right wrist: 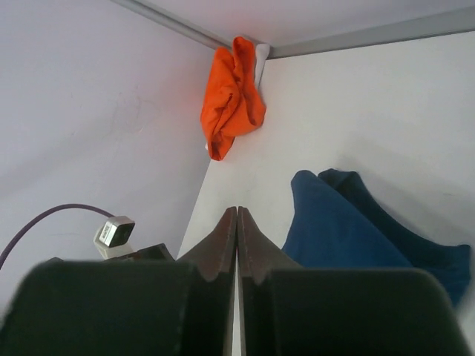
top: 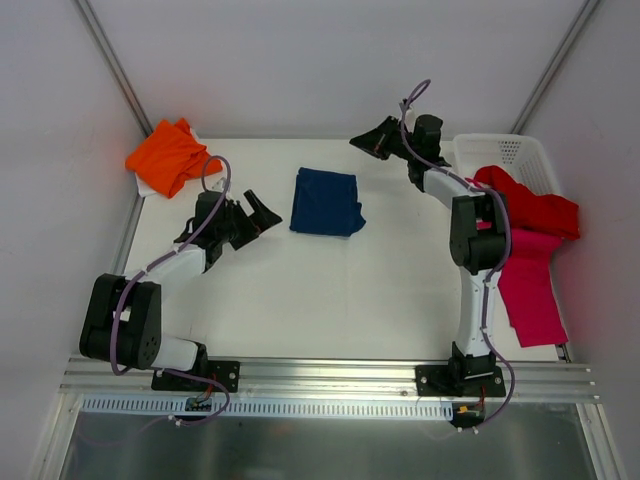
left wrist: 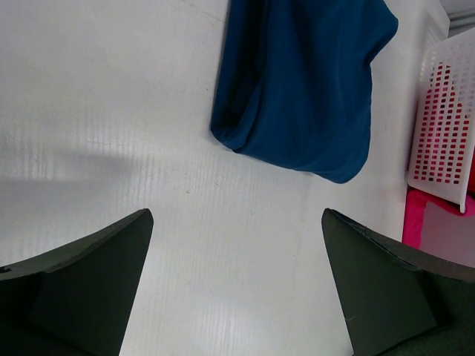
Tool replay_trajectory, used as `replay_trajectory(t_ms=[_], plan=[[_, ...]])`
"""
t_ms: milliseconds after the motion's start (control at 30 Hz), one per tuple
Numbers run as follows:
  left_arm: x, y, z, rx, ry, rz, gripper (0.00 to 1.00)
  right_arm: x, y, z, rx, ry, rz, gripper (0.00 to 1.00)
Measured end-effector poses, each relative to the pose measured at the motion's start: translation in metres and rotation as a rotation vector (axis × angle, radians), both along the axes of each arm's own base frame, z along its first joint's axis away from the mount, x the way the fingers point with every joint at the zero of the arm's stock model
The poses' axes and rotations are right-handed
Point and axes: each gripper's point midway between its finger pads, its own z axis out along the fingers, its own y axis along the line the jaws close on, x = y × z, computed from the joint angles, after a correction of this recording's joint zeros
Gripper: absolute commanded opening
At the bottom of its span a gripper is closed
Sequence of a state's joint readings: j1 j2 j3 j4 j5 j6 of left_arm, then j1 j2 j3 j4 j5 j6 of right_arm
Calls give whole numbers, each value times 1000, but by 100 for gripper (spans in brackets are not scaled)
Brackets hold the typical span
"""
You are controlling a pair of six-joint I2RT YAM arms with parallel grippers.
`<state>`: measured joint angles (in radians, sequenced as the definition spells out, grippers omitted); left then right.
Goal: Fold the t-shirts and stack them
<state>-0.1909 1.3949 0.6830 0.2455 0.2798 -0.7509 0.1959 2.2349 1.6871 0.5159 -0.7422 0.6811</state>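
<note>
shows a folded navy t-shirt lying mid surface, likely as the stack's base, left claw spread apart and empty beside it, right claw pressed together on nothing, and orange t-shirt, red t-shirt and magenta-pink t-shirt bunched at the edges, apparently awaiting folding.

Bright, even, diffuse light in all views. White table near washed out. Shadows soft: grey band at mid-left of left wrist view, faint one beside navy t-shirt. Top view sharp. Dark and blurred along bottom edges: left gripper fingers, right gripper fingers.
</note>
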Motion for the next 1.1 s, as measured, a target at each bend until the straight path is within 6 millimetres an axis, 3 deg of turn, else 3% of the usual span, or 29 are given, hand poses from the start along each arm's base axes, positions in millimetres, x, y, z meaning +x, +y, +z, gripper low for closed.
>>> replay_trajectory(t_ms=[67, 133, 467, 567, 667, 867, 967, 1100], plan=[[-2, -2, 0, 0, -3, -7, 99, -4, 5, 9, 13, -30, 12, 1], [-4, -2, -2, -1, -2, -7, 99, -11, 13, 2, 20, -20, 26, 1], [-5, -1, -4, 0, 2, -6, 99, -38, 64, -98, 6, 188, 109, 1], [-5, -1, -4, 1, 2, -6, 99, -41, 67, -126, -2, 240, 113, 1], [-5, -1, -4, 2, 3, -6, 99, -39, 62, -140, -3, 270, 100, 0], [-5, -1, -7, 4, 11, -5, 99, -26, 43, -141, 4, 266, 63, 1], [-4, -2, -15, 10, 25, -3, 99, -21, 35, -139, 12, 265, 49, 8], [2, -6, -24, -15, 14, -1, 99, -17, 31, -134, 28, 254, 43, 9]])
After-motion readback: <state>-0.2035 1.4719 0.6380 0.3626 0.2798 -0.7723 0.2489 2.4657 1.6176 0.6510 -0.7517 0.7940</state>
